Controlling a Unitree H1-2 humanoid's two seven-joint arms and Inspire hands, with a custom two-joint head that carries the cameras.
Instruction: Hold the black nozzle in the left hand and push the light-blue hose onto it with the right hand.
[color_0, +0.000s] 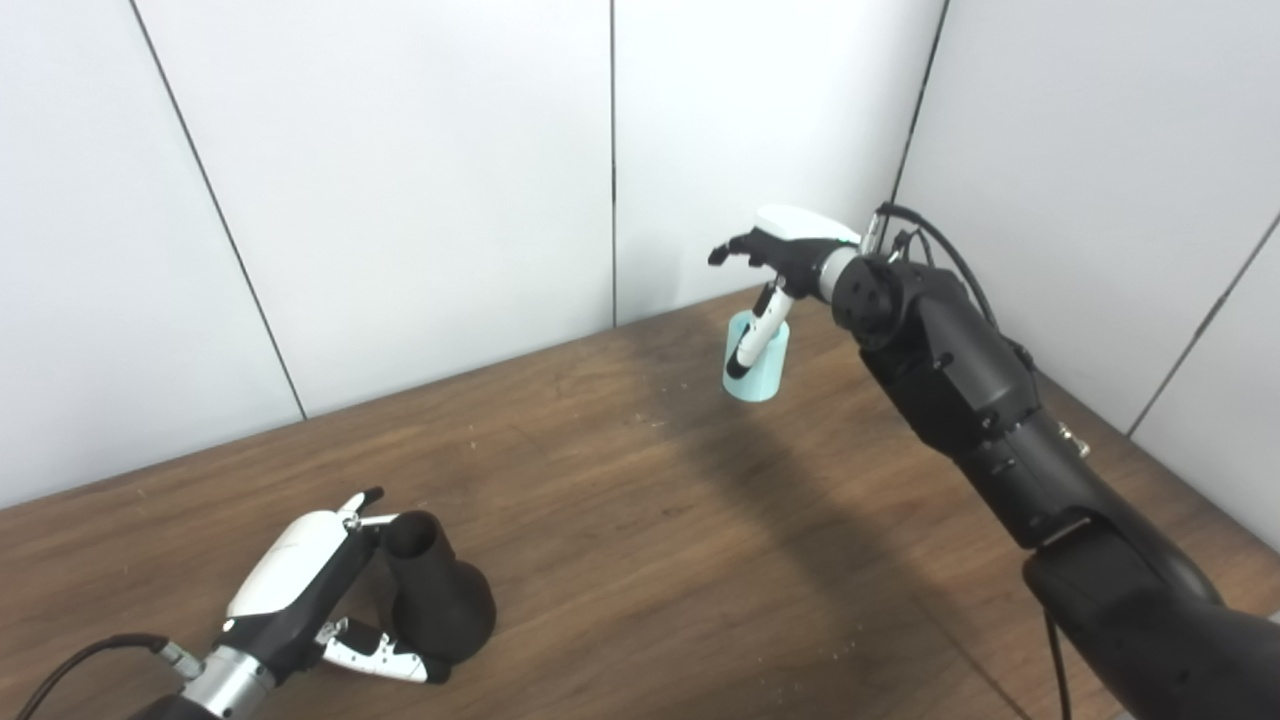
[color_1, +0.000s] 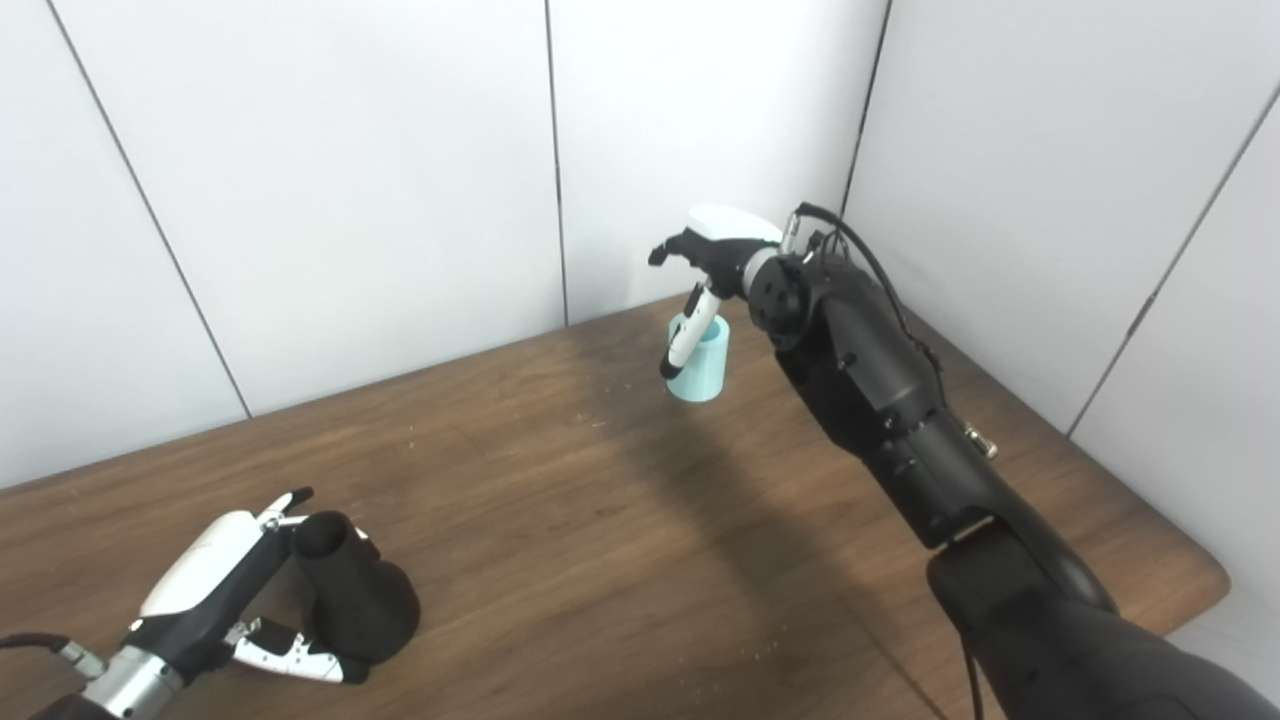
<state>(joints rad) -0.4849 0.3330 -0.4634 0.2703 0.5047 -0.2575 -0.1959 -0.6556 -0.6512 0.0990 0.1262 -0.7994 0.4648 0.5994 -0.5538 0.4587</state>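
Black nozzle (color_0: 437, 590): stood at the bench's (color_0: 640, 520) near left, left hand (color_0: 330, 590) curled about it. Light-blue hose (color_0: 757, 360): far right, right hand (color_0: 785, 262) still open above it, not yet grasping. Parts well apart; lifting, aligning and pushing together remained undone.

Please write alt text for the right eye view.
Near the wooden table's front left, the left hand wraps the upright black funnel-shaped nozzle; far back, the right hand reaches over the short light-blue hose piece.
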